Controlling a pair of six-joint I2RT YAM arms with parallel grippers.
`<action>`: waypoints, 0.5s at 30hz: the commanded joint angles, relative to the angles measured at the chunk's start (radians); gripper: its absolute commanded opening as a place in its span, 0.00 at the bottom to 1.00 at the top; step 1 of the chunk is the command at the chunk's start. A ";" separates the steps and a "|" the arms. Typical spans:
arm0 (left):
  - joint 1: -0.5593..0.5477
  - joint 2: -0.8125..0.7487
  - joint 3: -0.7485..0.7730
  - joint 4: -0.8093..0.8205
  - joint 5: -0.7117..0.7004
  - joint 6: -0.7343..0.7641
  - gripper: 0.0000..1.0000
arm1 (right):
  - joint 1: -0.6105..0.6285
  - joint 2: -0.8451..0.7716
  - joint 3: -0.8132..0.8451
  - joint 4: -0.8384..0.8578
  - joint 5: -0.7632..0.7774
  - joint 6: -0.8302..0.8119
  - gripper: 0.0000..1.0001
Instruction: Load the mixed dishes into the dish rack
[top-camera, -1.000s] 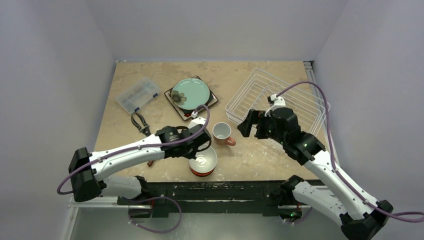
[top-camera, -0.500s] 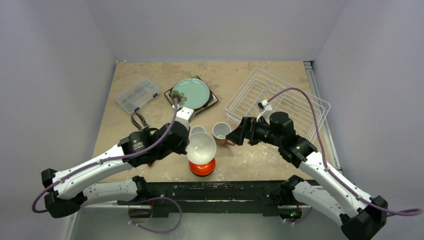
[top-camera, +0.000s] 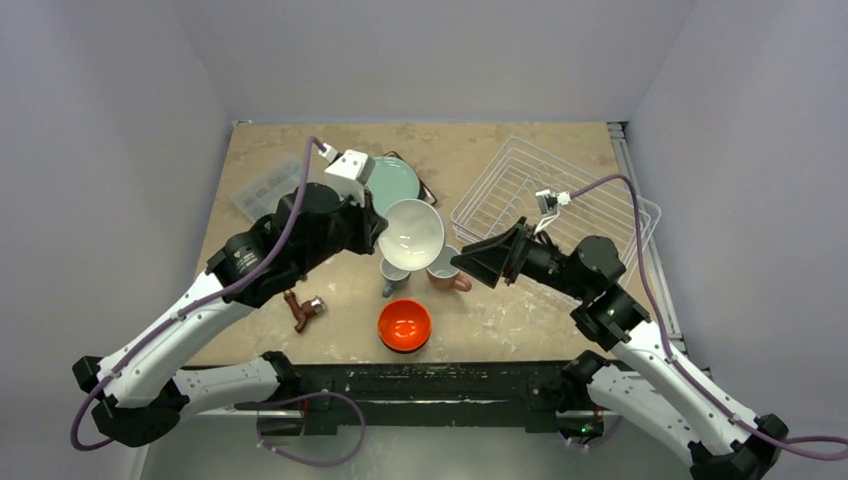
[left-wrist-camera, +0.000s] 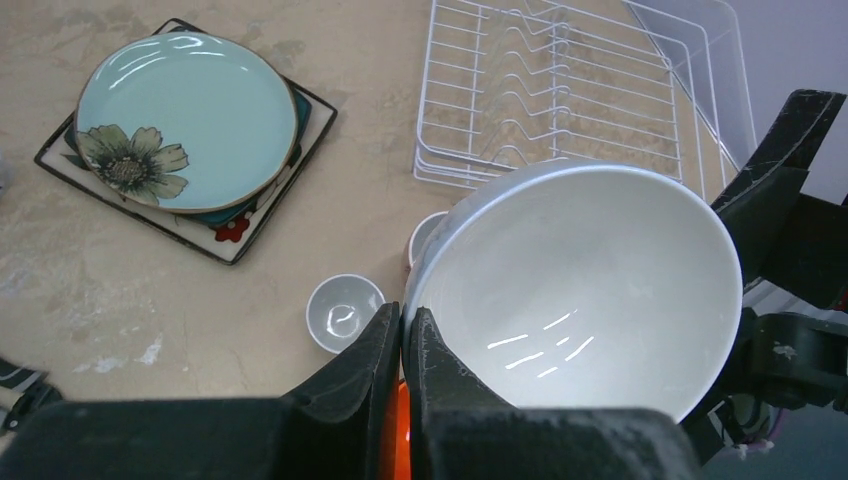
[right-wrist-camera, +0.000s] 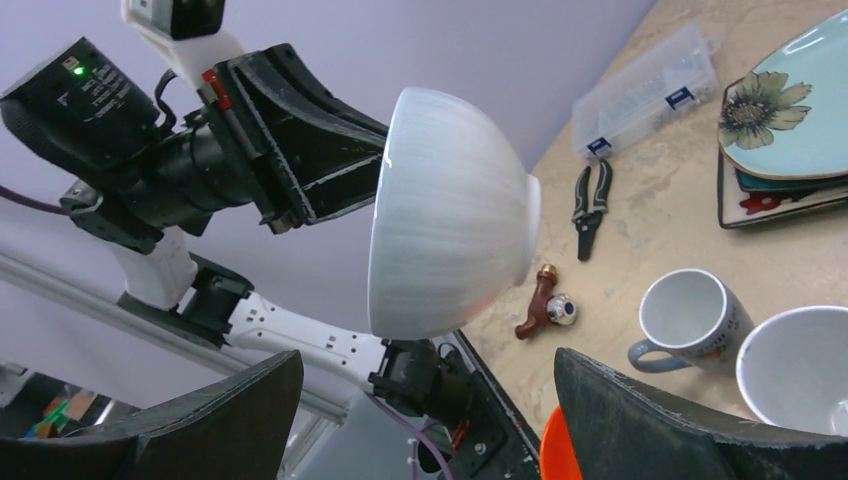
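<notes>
My left gripper is shut on the rim of the white bowl and holds it tilted in the air above the mugs; the wrist view shows the fingers pinching the bowl's edge. The orange bowl sits alone near the front edge. The pale blue mug and pink mug stand upright side by side. The teal plate lies on the square flower plate. The dish rack stands at the back right, with no dishes seen in it. My right gripper is open and empty, facing the bowl. No dark brown bowl shows.
A clear compartment box and black-handled pliers lie at the left. A small brown tap-shaped piece lies left of the orange bowl. The right arm crosses in front of the rack's near side.
My left gripper has lifted the white bowl off the orange bowl, up and toward the back. My right gripper has swung left and turned toward the raised bowl.
</notes>
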 joint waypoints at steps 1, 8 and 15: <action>0.040 0.012 0.051 0.114 0.133 -0.043 0.00 | 0.030 0.011 0.045 0.074 0.065 0.027 0.98; 0.060 0.037 0.071 0.092 0.187 -0.067 0.00 | 0.115 0.070 0.087 0.039 0.216 -0.001 0.98; 0.067 0.028 0.030 0.116 0.234 -0.067 0.00 | 0.194 0.128 0.102 0.026 0.312 -0.038 0.98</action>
